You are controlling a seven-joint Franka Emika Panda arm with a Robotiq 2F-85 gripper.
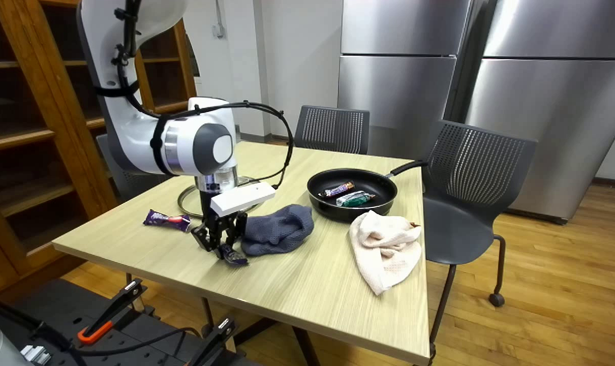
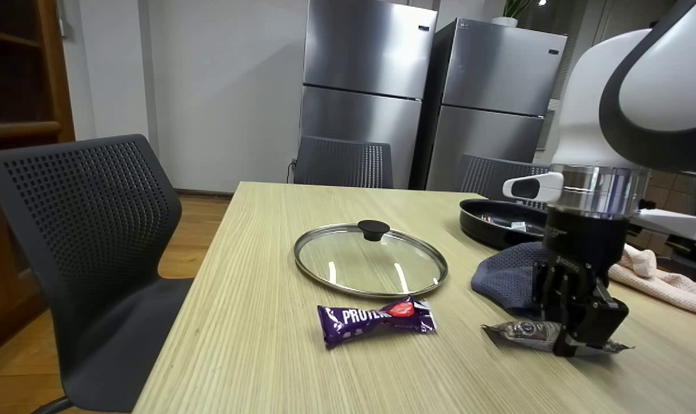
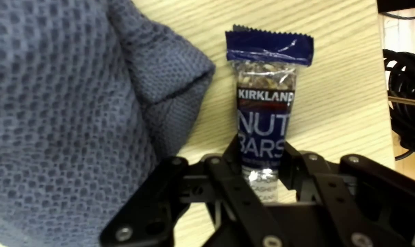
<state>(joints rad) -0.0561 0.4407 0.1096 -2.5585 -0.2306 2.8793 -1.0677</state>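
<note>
In the wrist view my gripper (image 3: 260, 156) is closing on a nut bar (image 3: 265, 113) in a clear and dark-blue wrapper, one black pad on each side of it. The bar lies low at the tabletop. In both exterior views the gripper (image 1: 220, 246) points down, its fingers across the nut bar (image 2: 523, 332). Close beside the jaws is a crumpled blue-grey towel (image 1: 277, 231), which fills the left of the wrist view. A purple protein bar (image 2: 359, 323) lies apart from the gripper, near the glass lid (image 2: 438, 282).
A black frying pan (image 1: 315, 206) holds an orange-purple wrapped bar (image 1: 338, 189) and a green one (image 1: 356, 199). Its handle (image 1: 409, 166) reaches the table's far edge. A pale pink cloth (image 1: 383, 254) lies in front, with something brown showing behind it. Chairs (image 1: 465, 188) stand round the table.
</note>
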